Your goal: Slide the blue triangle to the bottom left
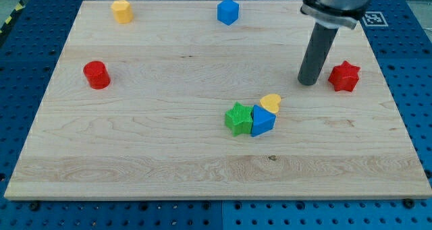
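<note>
Just right of the counter's centre, toward the view's bottom, the blue triangle sits in a tight cluster. A green star touches it on the view's left, and a yellow heart touches it at the upper right. The target, the bottom left corner of the counter, lies well apart from it.

My end effector is a plain rod with nothing to open or close, and it holds nothing. My tip rests near the view's right, above and to the right of the cluster and clear of it, just beside a red star.

Judgement on handling: the blue triangle looks like a small, rigid, light piece that should slide readily on smooth wood. There is no taking hold of it, only pushing. The contact point should be its upper right side, behind the yellow heart's position, so the heart is in the way. The green star stands directly on the path and would likely be carried along. An off-centre push may spin the piece.

Elsewhere: a red cylinder at the left, a yellow block and a blue block along the top.
</note>
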